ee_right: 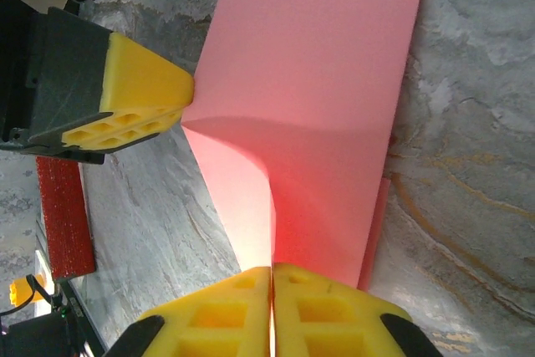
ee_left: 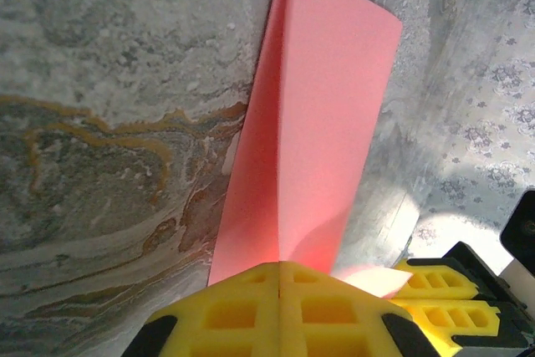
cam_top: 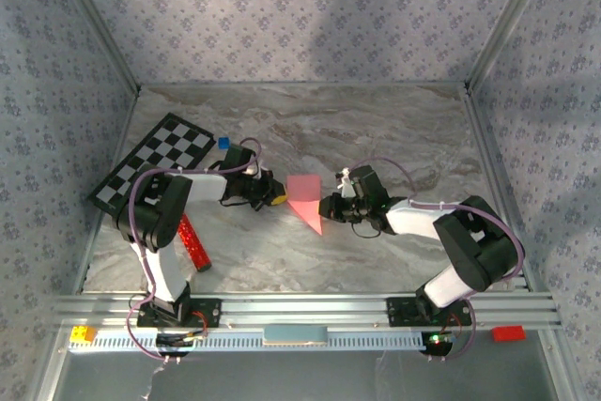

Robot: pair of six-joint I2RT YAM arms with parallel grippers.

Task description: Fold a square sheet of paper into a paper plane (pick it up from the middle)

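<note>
Top external has the whole layout: the pink paper (cam_top: 304,196) is mid-table (cam_top: 394,129), folded into a wedge with its sharp tip pointing back toward the arm bases. The left fingers (cam_top: 275,199) are at its left edge and the right fingers (cam_top: 331,206) at its right edge. That view also takes in the checkerboard (cam_top: 155,164) at far left, a tiny blue cube (cam_top: 223,143) just off its corner, and a red bar (cam_top: 194,242) beside the left arm.

Left wrist gets you the grip up close. The left fingers (ee_left: 234,317) are pressed fully together, and the paper (ee_left: 309,123) comes straight out of the seam between them, with a crease running away from the pads. The right fingers (ee_left: 435,290) sit just beside the paper's near corner.

Right wrist is the same story from the other side. The right fingers (ee_right: 326,317) are open just a crack around the paper (ee_right: 326,64), which bulges into a soft curl just ahead of them. The left fingers (ee_right: 134,94) touch its side edge at upper left, with the red bar (ee_right: 63,215) lying beyond (can't tell if the paper's underside touches the table).
</note>
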